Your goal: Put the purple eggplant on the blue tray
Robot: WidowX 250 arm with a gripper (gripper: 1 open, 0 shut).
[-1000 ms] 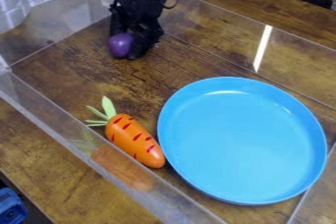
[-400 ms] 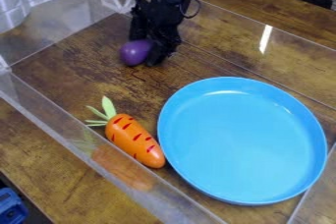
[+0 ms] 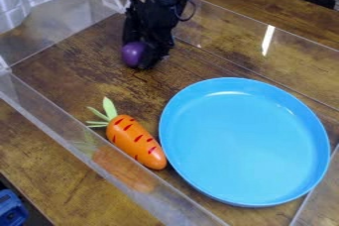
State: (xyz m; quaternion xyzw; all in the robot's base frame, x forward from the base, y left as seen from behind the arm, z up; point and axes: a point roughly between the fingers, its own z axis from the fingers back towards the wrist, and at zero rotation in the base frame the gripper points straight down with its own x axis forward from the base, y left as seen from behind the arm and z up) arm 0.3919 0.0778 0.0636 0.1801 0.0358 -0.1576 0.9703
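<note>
The purple eggplant (image 3: 133, 55) is at the back of the wooden table, small, dark and rounded. My black gripper (image 3: 145, 50) comes down from the top and is closed around it, with the fingers covering its right side. I cannot tell whether the eggplant touches the table or is just above it. The blue tray (image 3: 252, 143) is a large round plate at the front right, with nothing on it, well apart from the gripper.
An orange carrot (image 3: 138, 142) with green leaves lies left of the tray near the front. Clear plastic walls (image 3: 54, 111) enclose the wooden surface on the left and front. A cable hangs by the arm at the top.
The gripper and the eggplant have moved together a little to the right and toward the front. The carrot and tray have not moved.
</note>
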